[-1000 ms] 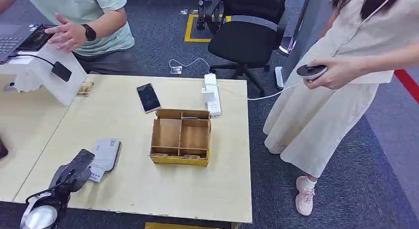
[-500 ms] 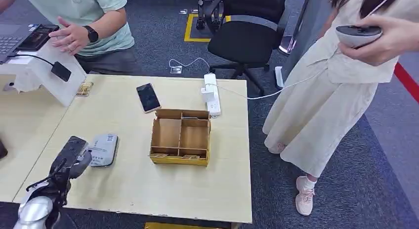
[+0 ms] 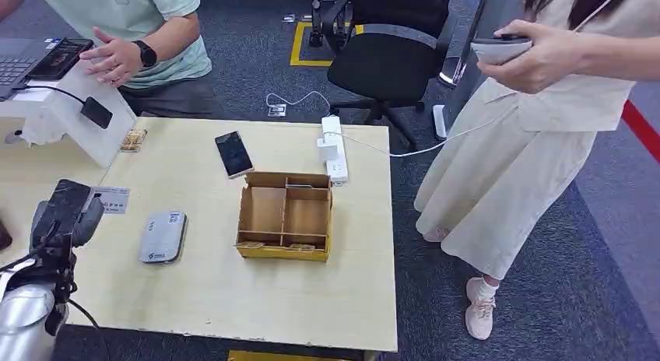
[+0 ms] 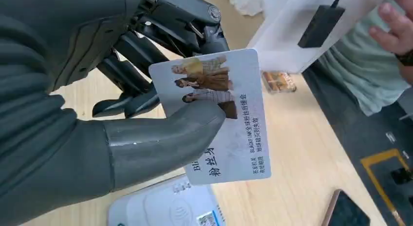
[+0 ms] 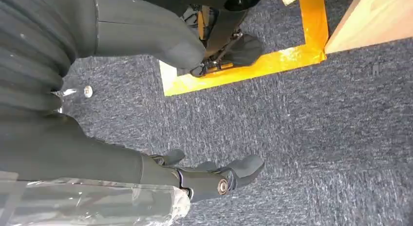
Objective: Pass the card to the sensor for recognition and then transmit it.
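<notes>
Tabletop (image 3: 233,291): light wood; carries the box, sensor and phone.
Person (image 3: 514,143): stands well right of the tabletop, holding a light grey device with a dark top.
Box (image 3: 285,215): open cardboard, divided into compartments, mid-tabletop.
Left robot hand (image 3: 66,213): raised over the left edge of the tabletop. It pinches the card between thumb and fingers.
Right robot hand (image 5: 214,179): hangs over grey carpet near yellow floor tape; fingers apart, holding nothing.
Sensor (image 3: 163,236): flat grey pad lying on the tabletop, between the left robot hand and the box.
Phone (image 3: 233,153): lies face up behind the box.
Card (image 4: 219,114): white, held clear of the sensor, off to its left.
View difference: the left wrist view shows the thumb pressed on the card's printed face, with figures and text; in the head view the card (image 3: 111,199) is a small white tab projecting right of the hand.
</notes>
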`<action>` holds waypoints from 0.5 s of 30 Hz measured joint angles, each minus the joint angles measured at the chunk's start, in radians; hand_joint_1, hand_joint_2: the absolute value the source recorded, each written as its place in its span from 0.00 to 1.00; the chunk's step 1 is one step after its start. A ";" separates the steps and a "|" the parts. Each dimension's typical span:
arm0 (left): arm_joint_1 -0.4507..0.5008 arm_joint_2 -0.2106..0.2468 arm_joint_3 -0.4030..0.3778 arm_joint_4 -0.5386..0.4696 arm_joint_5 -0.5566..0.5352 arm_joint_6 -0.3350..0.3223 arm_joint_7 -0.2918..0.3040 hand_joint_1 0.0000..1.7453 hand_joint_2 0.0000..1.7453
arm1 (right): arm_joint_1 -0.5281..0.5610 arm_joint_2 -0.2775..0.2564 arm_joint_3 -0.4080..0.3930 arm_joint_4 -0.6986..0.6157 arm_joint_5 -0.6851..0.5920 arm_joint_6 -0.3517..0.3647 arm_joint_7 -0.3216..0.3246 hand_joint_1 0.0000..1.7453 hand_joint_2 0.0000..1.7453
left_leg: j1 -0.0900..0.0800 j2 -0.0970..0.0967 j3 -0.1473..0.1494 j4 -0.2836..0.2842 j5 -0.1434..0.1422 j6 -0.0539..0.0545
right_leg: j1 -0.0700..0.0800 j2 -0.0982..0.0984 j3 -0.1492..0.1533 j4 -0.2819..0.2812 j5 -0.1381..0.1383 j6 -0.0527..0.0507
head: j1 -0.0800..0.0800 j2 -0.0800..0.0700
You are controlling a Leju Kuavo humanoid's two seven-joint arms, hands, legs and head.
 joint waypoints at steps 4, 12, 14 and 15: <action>-0.034 -0.018 -0.018 0.017 -0.080 0.047 -0.024 1.00 1.00 | -0.003 0.000 0.000 0.000 0.005 -0.001 0.000 0.00 1.00 | 0.000 0.000 0.000 0.000 0.000 0.000 | 0.000 0.000 -0.001 0.000 0.000 0.000 | 0.000 0.000; -0.157 -0.087 -0.117 0.124 -0.330 0.142 -0.055 1.00 1.00 | -0.008 0.000 0.006 0.000 0.023 -0.001 0.002 0.00 1.00 | 0.000 0.000 0.000 0.001 0.000 0.000 | 0.000 0.000 -0.001 0.000 0.001 -0.001 | 0.000 0.000; -0.199 -0.099 -0.140 0.161 -0.395 0.165 -0.055 1.00 1.00 | -0.008 0.000 0.010 0.000 0.024 -0.001 0.003 0.00 1.00 | 0.000 -0.001 0.000 0.001 0.000 0.000 | 0.000 -0.001 0.000 0.000 0.001 -0.001 | 0.000 0.000; -0.223 -0.106 -0.154 0.186 -0.431 0.179 -0.055 1.00 1.00 | -0.009 0.000 0.013 0.000 0.024 -0.002 0.003 0.00 1.00 | 0.000 -0.001 0.000 0.001 0.000 0.000 | 0.000 -0.001 0.000 0.000 0.001 -0.001 | 0.000 0.000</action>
